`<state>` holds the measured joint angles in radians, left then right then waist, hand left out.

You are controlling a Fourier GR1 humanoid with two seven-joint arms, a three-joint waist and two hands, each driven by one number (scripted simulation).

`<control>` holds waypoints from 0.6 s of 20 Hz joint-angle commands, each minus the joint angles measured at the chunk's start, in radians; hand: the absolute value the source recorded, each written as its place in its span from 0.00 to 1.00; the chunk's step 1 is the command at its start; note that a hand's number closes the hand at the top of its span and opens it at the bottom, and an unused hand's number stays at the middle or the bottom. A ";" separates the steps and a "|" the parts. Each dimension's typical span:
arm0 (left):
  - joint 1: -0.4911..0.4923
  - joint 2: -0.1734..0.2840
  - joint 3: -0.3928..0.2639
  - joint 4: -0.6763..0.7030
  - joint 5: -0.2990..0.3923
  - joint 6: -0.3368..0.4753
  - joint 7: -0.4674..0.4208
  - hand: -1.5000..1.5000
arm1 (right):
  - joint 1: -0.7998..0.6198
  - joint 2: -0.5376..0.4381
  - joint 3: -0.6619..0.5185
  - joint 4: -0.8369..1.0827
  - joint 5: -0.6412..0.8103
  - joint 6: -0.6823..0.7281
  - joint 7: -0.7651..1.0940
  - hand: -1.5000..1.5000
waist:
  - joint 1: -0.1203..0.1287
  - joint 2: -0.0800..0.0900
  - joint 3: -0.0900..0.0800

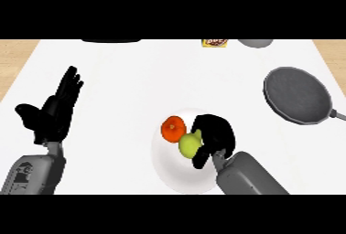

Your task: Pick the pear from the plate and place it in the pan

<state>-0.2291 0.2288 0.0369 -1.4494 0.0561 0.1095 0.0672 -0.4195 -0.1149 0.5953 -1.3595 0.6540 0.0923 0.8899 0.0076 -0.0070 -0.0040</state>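
A yellow-green pear (190,143) is seen on the white plate (177,176), which lies on the white table (135,82) near the lower middle of the head view. The pear is smooth, rounded and slightly taller than wide, with a paler sheen on its upper left side; its right side is hidden by the right hand (215,136). The black fingers of that hand are curled round the pear from the right and from above, and the thumb is seen below it, so the fruit is held while it sits over the plate. Just beside the pear, at its upper left and touching or nearly touching it, an orange-red round fruit (173,128) is lying on the same plate.

The dark grey pan (298,95) is placed well apart, at the right of the table, its handle pointing toward the right edge. The left hand (54,112) is shown at the left, open, its fingers straight and pointing up, holding nothing. At the far edge a small yellow packet (215,42) and a grey object (255,43) are partly visible.
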 commanded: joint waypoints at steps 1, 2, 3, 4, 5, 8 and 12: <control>0.006 -0.002 0.000 0.002 0.006 -0.011 -0.006 0.50 | -0.089 -0.006 0.088 -0.075 0.218 -0.112 0.039 1.00 | -0.007 -0.003 0.003; -0.001 0.002 0.021 0.030 0.003 0.005 -0.018 0.50 | -0.107 -0.014 0.092 -0.099 0.251 -0.112 0.056 1.00 | -0.013 0.000 0.002; 0.024 -0.017 0.002 0.017 -0.014 0.014 -0.052 0.50 | -0.121 -0.009 0.095 -0.083 0.304 -0.157 0.063 1.00 | -0.007 0.001 0.003; -0.015 0.021 0.036 0.006 0.014 -0.005 0.002 0.50 | -0.083 -0.020 0.114 -0.157 0.332 -0.158 0.097 1.00 | -0.019 -0.002 0.003; -0.070 -0.007 0.017 0.057 -0.023 0.032 -0.002 0.50 | -0.122 -0.007 0.083 -0.138 0.339 -0.167 0.085 1.00 | -0.022 0.005 0.004; -0.001 0.021 0.039 0.005 0.026 -0.023 0.016 0.50 | -0.074 -0.031 0.069 -0.311 0.393 -0.171 0.138 1.00 | -0.018 0.000 0.004; -0.029 0.031 0.059 0.043 0.028 -0.033 0.003 0.50 | -0.091 -0.070 -0.047 -0.313 0.448 -0.200 0.124 1.00 | -0.016 0.006 0.004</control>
<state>-0.2312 0.2408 0.0673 -1.4377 0.0670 0.0956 0.0637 -0.5150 -0.1625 0.6038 -1.6393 1.0302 -0.0419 0.9914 -0.0076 -0.0051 -0.0006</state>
